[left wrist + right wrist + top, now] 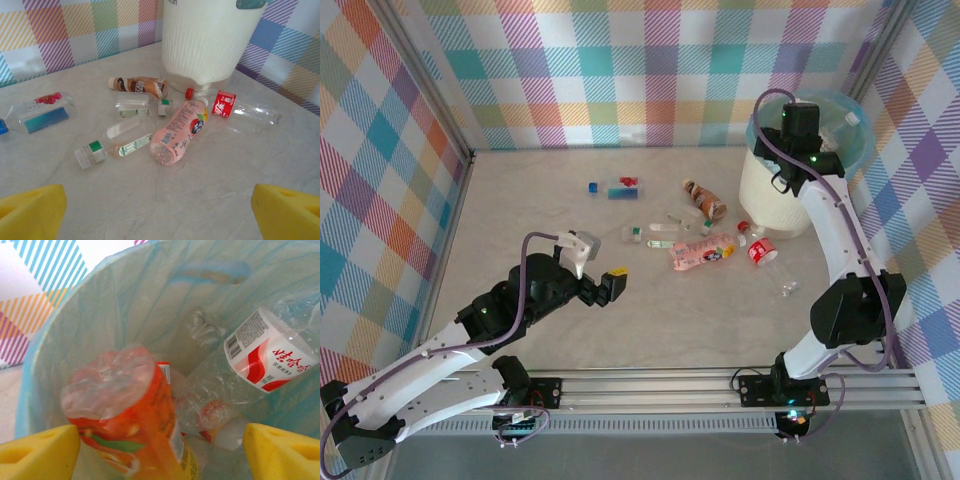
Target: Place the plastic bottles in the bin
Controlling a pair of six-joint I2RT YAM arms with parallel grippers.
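Several plastic bottles lie on the table: a pink one, a brown one, a clear one with a red label, two clear green-capped ones and a blue-labelled one. My left gripper hovers open in front of them, nothing between its yellow pads. The cream bin with its teal liner stands at the far right. My right gripper is open above its mouth. An orange bottle lies loose below the jaws, beside a clear red-and-white labelled bottle.
Checked walls close the table on three sides. The bottles cluster between the table's middle and the bin's foot; the pink bottle lies in the middle of them. A rail runs along the near edge.
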